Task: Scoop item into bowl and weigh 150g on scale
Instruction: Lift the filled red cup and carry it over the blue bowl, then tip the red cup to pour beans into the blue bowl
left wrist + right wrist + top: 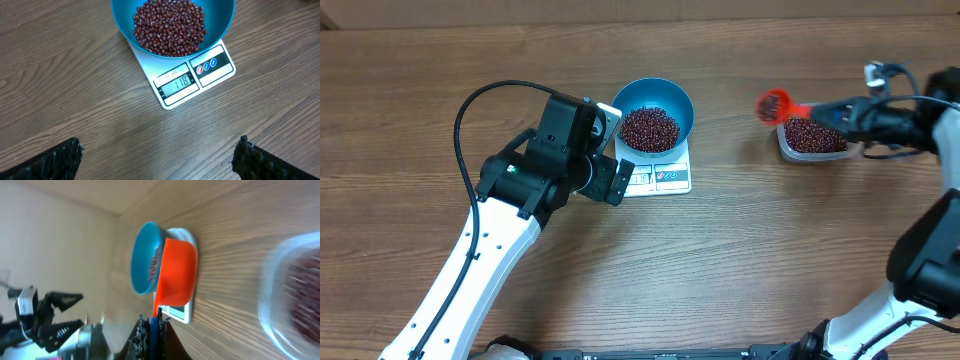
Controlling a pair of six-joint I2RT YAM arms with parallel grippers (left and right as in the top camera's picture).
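The beans (649,128) lie heaped in the blue bowl (684,104) on the scale (665,180). My left gripper (159,147) hangs just left of the scale, spread wide and empty. My right gripper (832,111) is clamped on the orange scoop (775,104) by the tub (812,140), well apart from the bowl.

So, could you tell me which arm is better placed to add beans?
Right: its jaws grip the orange scoop by the bean tub; the left jaws stand open, empty, beside the scale.
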